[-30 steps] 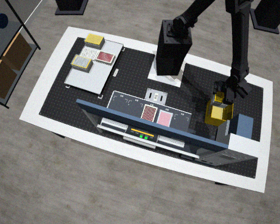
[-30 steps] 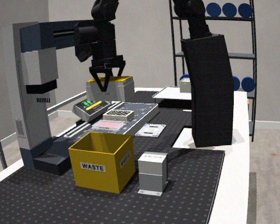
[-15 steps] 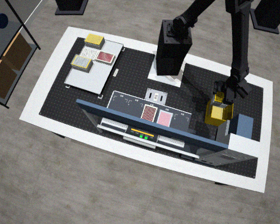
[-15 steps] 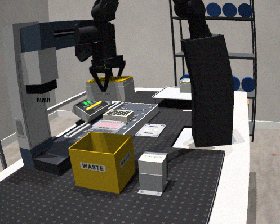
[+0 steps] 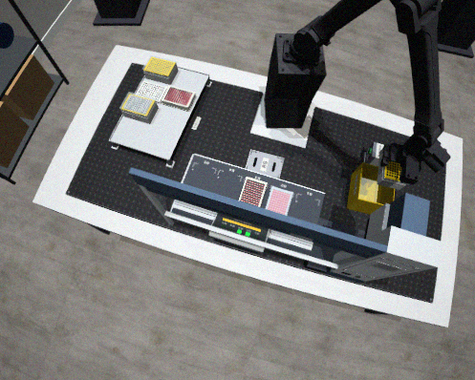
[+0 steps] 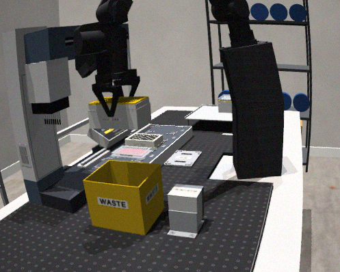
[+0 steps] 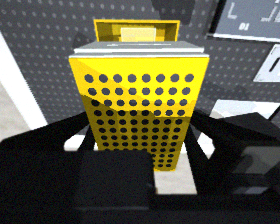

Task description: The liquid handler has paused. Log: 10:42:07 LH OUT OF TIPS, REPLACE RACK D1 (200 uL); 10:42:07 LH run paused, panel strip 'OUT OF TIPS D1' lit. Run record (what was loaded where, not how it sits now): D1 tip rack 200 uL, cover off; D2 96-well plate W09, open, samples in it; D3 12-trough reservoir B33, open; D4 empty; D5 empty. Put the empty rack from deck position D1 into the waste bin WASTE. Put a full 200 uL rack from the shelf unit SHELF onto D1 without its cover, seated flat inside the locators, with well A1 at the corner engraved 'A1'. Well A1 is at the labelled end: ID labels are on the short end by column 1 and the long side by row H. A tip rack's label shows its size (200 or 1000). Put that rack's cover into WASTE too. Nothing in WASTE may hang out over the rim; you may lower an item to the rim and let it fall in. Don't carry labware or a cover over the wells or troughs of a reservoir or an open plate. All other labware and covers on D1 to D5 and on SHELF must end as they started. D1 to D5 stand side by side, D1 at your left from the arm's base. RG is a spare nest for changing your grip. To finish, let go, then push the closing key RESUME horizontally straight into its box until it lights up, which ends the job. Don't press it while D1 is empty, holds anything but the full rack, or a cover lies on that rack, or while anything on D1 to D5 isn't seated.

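Note:
My gripper (image 5: 394, 173) is shut on the empty tip rack (image 5: 392, 174), which has a yellow top with rows of empty holes and grey sides. It grips the rack across its width and holds it level and high in the exterior view (image 6: 120, 111). The yellow bin WASTE (image 5: 368, 193) is open and stands on the table below and beside the rack (image 6: 125, 195). In the wrist view the rack (image 7: 138, 115) fills the middle and the bin (image 7: 136, 32) shows just past its far end. Deck position D1 (image 5: 310, 200) holds nothing.
Two pieces of open labware (image 5: 252, 191) (image 5: 280, 200) sit on the deck beside D1. The shelf tray (image 5: 161, 110) holds two yellow-topped racks (image 5: 160, 68) (image 5: 138, 106) and two plates. The RG nest (image 6: 182, 159), a grey-white box (image 6: 185, 208) and a tall black column (image 6: 256, 109) stand nearby.

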